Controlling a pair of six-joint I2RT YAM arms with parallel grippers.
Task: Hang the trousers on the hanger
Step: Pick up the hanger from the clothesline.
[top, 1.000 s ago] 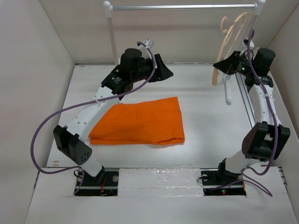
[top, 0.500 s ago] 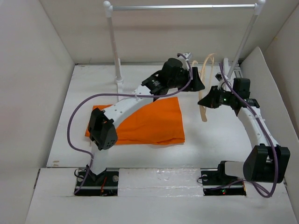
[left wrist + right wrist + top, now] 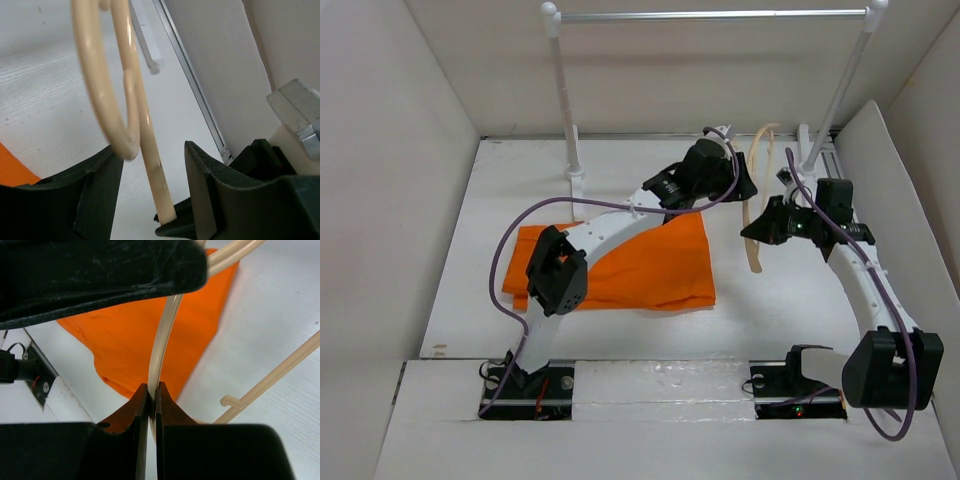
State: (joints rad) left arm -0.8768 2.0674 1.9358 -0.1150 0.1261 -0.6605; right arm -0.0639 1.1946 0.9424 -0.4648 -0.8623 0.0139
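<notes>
right gripper (image 3: pixel 151 392): fingers pinched tight on the thin hanger (image 3: pixel 160 347).
left gripper (image 3: pixel 152 160): fingers apart, with the hanger's bar in the gap.
hanger: right of the middle in the top view, between both grippers.
trousers (image 3: pixel 660 265): flat on the table (image 3: pixel 770 310), middle left, partly under the left arm (image 3: pixel 610 225).

Landmark: bright orange cloth trousers (image 3: pixel 660 265). To their left and along their near edge the bare white table (image 3: pixel 480 250) is open for a pass. The black-and-white left arm (image 3: pixel 610 225) lies diagonally over them and blocks a straight drop. Off their far right corner it's tight: thin pale beige curved hanger (image 3: pixel 751 250), left gripper (image 3: pixel 745 185) straddling it, right gripper (image 3: pixel 757 228) clamped on it. A white rack post (image 3: pixel 565 100) stands behind their far edge, left part.
</notes>
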